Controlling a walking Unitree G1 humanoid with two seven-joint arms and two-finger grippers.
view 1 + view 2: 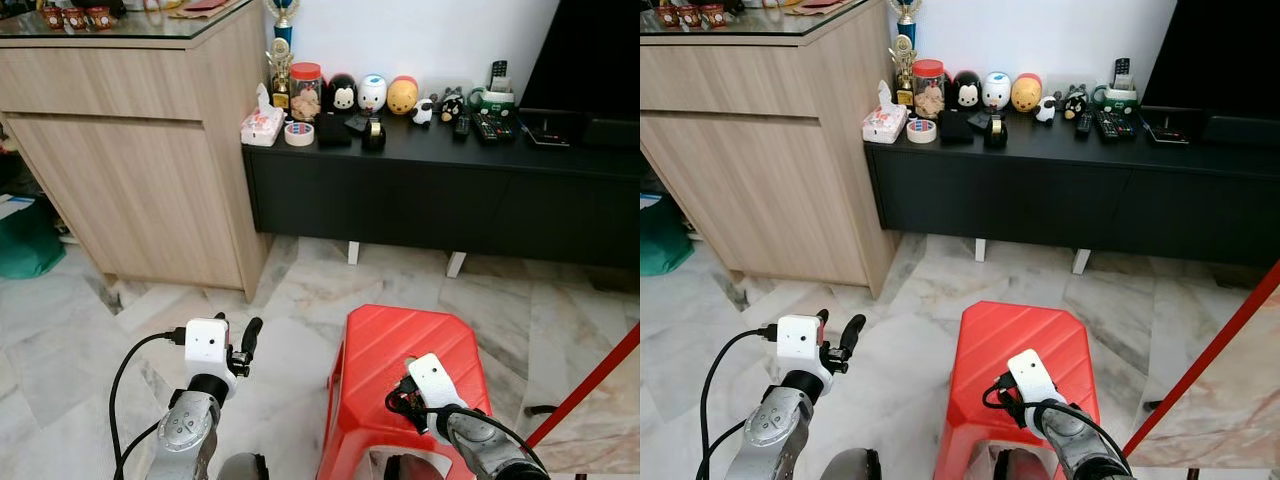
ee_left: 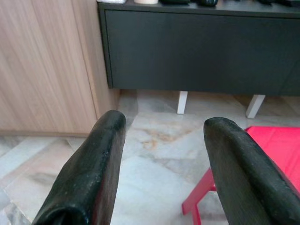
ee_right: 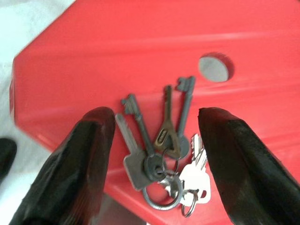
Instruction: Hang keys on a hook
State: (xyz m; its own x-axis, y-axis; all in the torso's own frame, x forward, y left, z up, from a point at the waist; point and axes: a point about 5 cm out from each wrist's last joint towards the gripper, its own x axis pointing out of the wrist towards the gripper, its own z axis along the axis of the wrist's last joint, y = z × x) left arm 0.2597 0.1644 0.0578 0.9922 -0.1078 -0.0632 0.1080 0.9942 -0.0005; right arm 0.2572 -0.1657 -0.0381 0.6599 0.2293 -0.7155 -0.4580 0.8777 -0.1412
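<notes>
Looking down from the head, the right gripper hangs over the red stool, while the left gripper hovers above the floor at nine o'clock of it, fingers wide apart. At the right wrist, the keys lie flat on the stool between widely spread fingers, blades fanning toward twelve o'clock, ring at six.

Keys on red stool between parted tool fingers

A red plastic stool stands on the marble floor; a bunch of keys lies near the stool's edge.
</notes>
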